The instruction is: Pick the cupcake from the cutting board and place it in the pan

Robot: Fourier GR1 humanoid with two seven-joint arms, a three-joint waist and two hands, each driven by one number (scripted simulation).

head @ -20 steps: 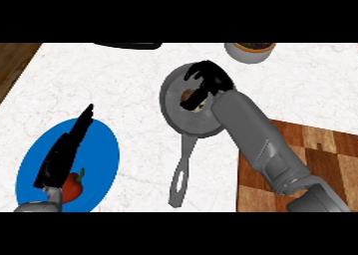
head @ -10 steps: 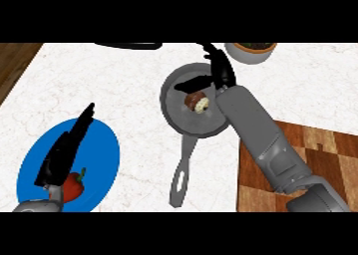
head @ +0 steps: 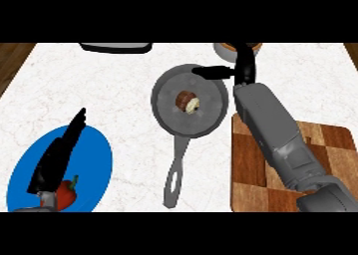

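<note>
The cupcake [head: 188,101], brown with a pale top, lies on its side in the grey pan [head: 170,117], near the pan's middle. My right hand [head: 239,70] hovers at the pan's far right rim, open, fingers straight, thumb pointing left, touching nothing. Its grey forearm runs down over the wooden cutting board [head: 328,164] at the lower right, which carries nothing else I can see. My left hand [head: 58,155] rests open over the blue plate at the lower left, fingers pointing up.
A blue plate [head: 93,164] at the lower left holds a red pepper [head: 67,191]. The pan's handle [head: 174,179] points toward the front edge. A brown-filled bowl [head: 227,50] and a dark object [head: 115,47] sit at the counter's back edge.
My right hand has let go of the cupcake, opened and drawn back to the pan's far right rim. The cupcake now lies uncovered in the pan. The left hand has not moved.
</note>
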